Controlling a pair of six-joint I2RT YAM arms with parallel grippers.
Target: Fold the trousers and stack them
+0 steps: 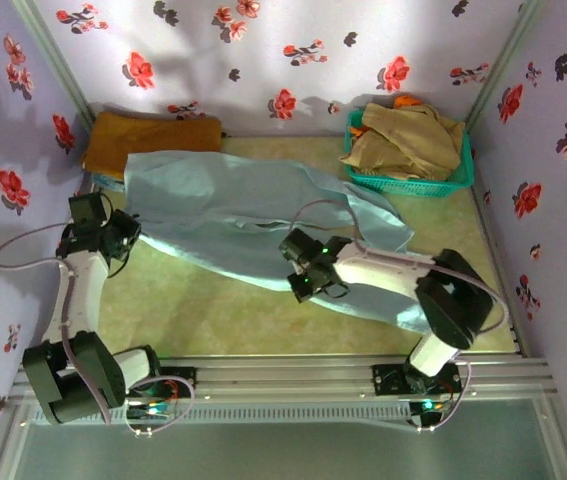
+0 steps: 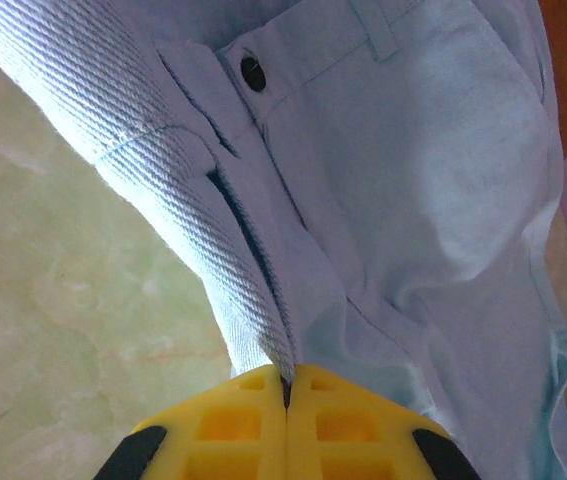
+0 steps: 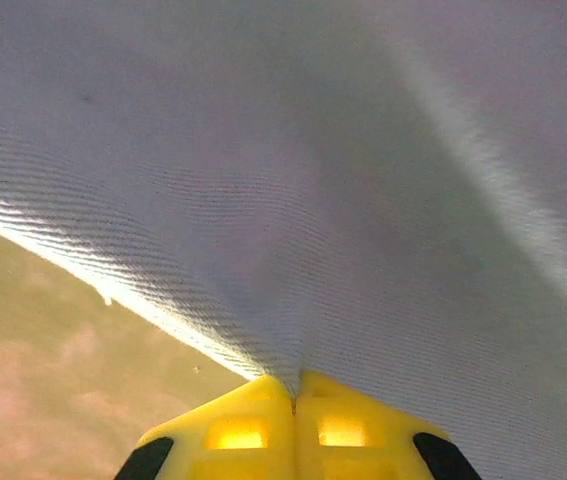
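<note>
Left hand [image 2: 286,385]: yellow fingers pressed together, a fold of the trousers [image 2: 413,180] pinched between their tips. The cloth rises straight from the tips and spreads away above them.
Grip point, left: at the fly opening, below the dark button [image 2: 253,72] on the waistband. Bare desk [image 2: 63,300] lies to the left of the fold.
Right hand [image 3: 295,385]: fingers together, clamped on a raised ridge of the trousers [image 3: 313,180]. The cloth fans out from the tips, and its edge runs over the desk [image 3: 43,320] on the left.
Left hand from above [image 1: 123,232]: at the left edge of the desk, on the waist end of the garment.
Right hand from above [image 1: 301,280]: mid-desk, on the near edge of a leg, the arm reaching over the cloth from the near right corner.
Trousers [image 1: 233,215]: pale blue-grey, spread flat on the diagonal, waist toward the far left corner and legs running toward the right edge. One leg ends just short of the basket, the other passes under the right arm.
Desk [image 1: 183,310]: pale green, bare along the near edge between the two arms.
Mustard-brown cloth [image 1: 148,135]: folded in the far left corner, touching the waist end.
Teal basket [image 1: 408,182]: far right corner, holding beige garments [image 1: 408,135].
</note>
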